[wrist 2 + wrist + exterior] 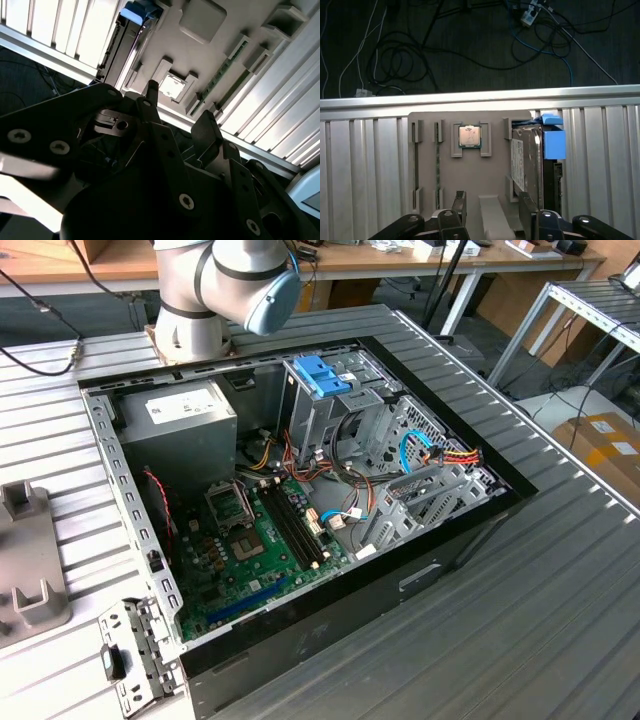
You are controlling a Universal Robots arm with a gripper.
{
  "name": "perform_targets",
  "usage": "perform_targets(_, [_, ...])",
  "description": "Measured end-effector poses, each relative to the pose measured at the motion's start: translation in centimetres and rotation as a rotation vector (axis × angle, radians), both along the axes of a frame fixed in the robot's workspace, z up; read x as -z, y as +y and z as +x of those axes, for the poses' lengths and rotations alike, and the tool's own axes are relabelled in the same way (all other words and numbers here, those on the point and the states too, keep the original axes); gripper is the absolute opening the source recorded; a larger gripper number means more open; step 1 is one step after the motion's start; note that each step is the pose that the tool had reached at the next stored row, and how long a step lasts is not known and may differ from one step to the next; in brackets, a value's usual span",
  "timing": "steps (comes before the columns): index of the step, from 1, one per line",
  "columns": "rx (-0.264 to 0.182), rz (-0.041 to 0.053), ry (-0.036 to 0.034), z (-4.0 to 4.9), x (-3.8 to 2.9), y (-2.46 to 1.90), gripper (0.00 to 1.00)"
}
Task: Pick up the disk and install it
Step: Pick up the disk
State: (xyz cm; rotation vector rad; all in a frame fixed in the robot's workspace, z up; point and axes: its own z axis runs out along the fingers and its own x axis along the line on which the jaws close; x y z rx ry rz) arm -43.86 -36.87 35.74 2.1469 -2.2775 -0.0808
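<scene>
In both wrist views the disk (529, 162) (126, 42) lies on edge in a slot of a grey holder plate (492, 170). It has a grey metal body and a light-blue end tab (553, 144). My gripper (492, 197) (179, 102) hangs open over the plate with nothing between its fingers. One dark finger (526, 202) is close beside the disk's near end, and the other (460, 200) is over the bare plate. In the exterior view the open computer case (470, 540) lies on the table with its upright metal drive cage (330, 415).
The holder plate also carries a processor chip (470, 136) and two thin memory sticks (439, 165). A blue bracket (322, 375) tops the drive cage. Loose cables (440, 455) and the motherboard (260, 550) fill the case. Beyond the ribbed table's edge (480, 97), cables lie on the floor.
</scene>
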Motion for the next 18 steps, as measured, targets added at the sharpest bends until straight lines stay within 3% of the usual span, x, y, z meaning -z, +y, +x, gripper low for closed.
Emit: perform_targets(18, [0.000,0.0001,-0.0001,-0.52,0.39,0.24,0.54])
